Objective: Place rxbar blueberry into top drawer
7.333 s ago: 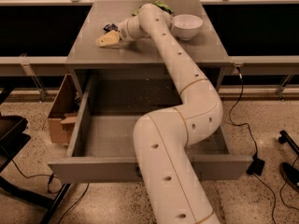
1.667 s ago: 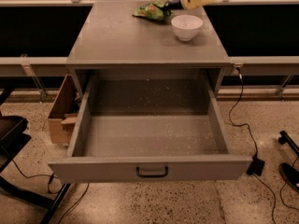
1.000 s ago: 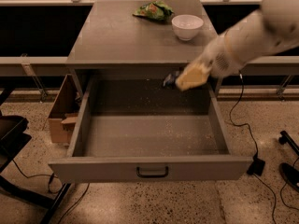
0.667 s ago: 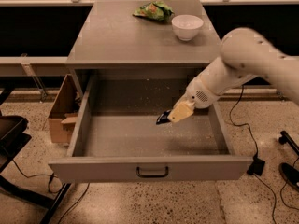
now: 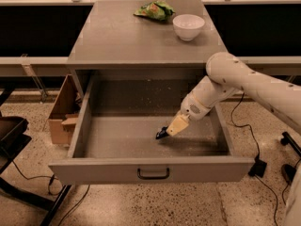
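Camera view: jaws with rxbar blueberry [image 5: 162, 134] now lower, inside top drawer [image 5: 94, 170].

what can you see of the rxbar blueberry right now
The rxbar blueberry is a small dark glossy wrapper, only partly visible, sticking out from the tan tool that grips it. It tilts downward, low inside the open top drawer, right of centre; whether it touches the drawer floor is unclear.

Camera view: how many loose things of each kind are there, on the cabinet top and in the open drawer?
green chip bag: 1
white bowl: 1
rxbar blueberry: 1, held by the gripper inside the top drawer
Total: 3
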Action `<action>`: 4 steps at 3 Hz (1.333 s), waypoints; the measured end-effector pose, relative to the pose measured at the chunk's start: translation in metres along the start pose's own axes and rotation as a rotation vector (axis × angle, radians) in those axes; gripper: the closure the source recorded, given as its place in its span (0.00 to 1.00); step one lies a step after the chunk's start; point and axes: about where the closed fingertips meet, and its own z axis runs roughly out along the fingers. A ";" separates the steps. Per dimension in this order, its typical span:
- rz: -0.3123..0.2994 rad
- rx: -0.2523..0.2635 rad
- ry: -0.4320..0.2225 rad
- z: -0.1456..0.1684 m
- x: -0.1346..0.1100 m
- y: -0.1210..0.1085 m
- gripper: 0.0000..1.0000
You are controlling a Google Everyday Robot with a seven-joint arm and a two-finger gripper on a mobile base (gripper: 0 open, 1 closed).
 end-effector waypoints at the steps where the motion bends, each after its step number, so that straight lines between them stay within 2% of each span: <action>1: -0.001 0.001 0.000 -0.001 -0.001 0.000 0.53; 3: -0.001 0.001 0.000 -0.001 -0.001 0.000 0.06; 4: -0.002 0.001 0.000 -0.001 -0.001 0.000 0.00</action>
